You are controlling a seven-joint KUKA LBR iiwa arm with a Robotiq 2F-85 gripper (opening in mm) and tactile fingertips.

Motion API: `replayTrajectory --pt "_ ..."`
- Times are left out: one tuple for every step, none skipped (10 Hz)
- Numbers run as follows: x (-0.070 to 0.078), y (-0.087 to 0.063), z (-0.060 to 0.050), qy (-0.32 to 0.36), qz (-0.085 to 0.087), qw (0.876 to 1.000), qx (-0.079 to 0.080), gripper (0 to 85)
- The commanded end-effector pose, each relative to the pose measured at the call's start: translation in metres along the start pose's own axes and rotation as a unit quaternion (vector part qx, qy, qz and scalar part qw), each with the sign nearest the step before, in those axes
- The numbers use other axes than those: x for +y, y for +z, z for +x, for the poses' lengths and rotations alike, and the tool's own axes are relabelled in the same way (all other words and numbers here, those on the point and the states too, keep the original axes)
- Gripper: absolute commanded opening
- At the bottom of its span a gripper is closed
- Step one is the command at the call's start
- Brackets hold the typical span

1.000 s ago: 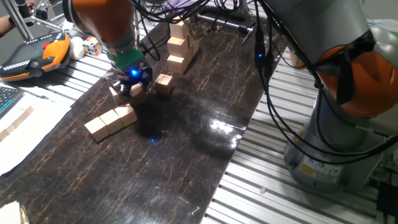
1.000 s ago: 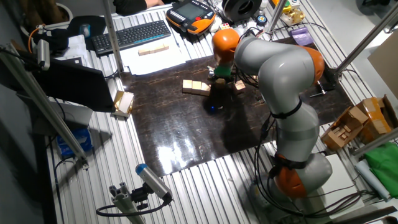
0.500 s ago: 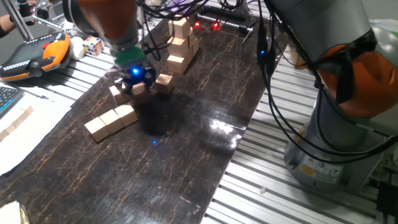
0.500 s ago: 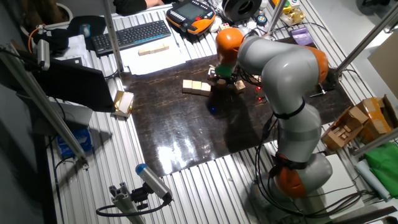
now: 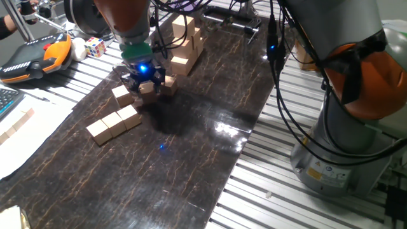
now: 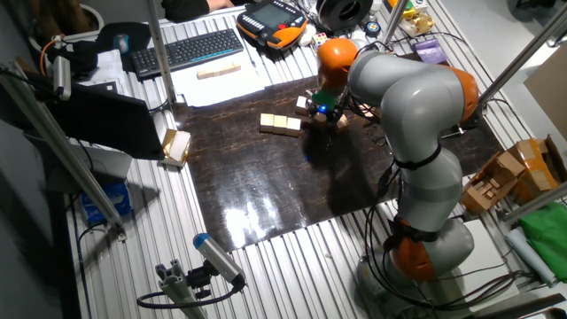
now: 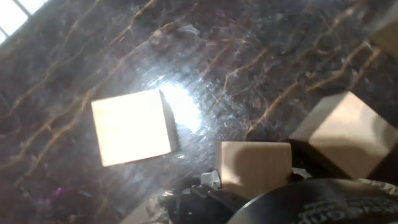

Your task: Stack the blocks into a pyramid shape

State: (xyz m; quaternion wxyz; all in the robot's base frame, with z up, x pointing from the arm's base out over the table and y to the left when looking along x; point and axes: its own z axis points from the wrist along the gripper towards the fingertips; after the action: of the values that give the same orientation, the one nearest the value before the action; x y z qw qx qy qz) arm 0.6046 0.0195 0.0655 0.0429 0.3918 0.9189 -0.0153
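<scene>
Currently: gripper carrying one block

Gripper [image 5: 146, 86] is clamped on a tan block [image 7: 256, 169], lifted above the dark mat [image 5: 191, 133]. Two loose blocks [image 7: 132, 126] lie below it, one either side; a row of three [image 5: 114, 123] sits nearby.

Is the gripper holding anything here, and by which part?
The gripper holds one tan block between its fingers, apparently by opposite side faces.

Our arm [image 6: 403, 97] reaches down over the table, gripper [image 5: 144, 86] pointing straight down, fingers closed on a block [image 7: 256, 168].
</scene>
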Motion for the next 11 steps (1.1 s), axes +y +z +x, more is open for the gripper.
replayTrajectory --pt "0.000 0.000 0.000 0.080 0.004 0.997 -0.002 39.0" --pt "-0.001 0.002 -0.001 0.110 -0.004 0.994 -0.007 40.0" --pt "-0.003 0.003 -0.001 0.130 -0.008 0.991 -0.008 40.7" --pt "-0.003 0.003 0.001 0.150 -0.008 0.989 -0.009 41.0" --pt "-0.005 0.004 0.003 0.168 -0.002 0.986 -0.018 42.3" --pt "-0.007 0.005 0.006 0.183 0.004 0.983 -0.029 42.7" --pt "-0.009 0.007 0.009 0.198 0.006 0.980 -0.033 43.7" --pt "-0.010 0.008 0.012 0.212 0.006 0.977 -0.033 45.0" --pt "-0.013 0.009 0.015 0.224 0.007 0.974 -0.032 46.7" --pt "-0.016 0.011 0.015 0.229 0.008 0.973 -0.031 48.7" --pt "-0.017 0.012 0.015 0.235 0.007 0.972 -0.032 50.3"
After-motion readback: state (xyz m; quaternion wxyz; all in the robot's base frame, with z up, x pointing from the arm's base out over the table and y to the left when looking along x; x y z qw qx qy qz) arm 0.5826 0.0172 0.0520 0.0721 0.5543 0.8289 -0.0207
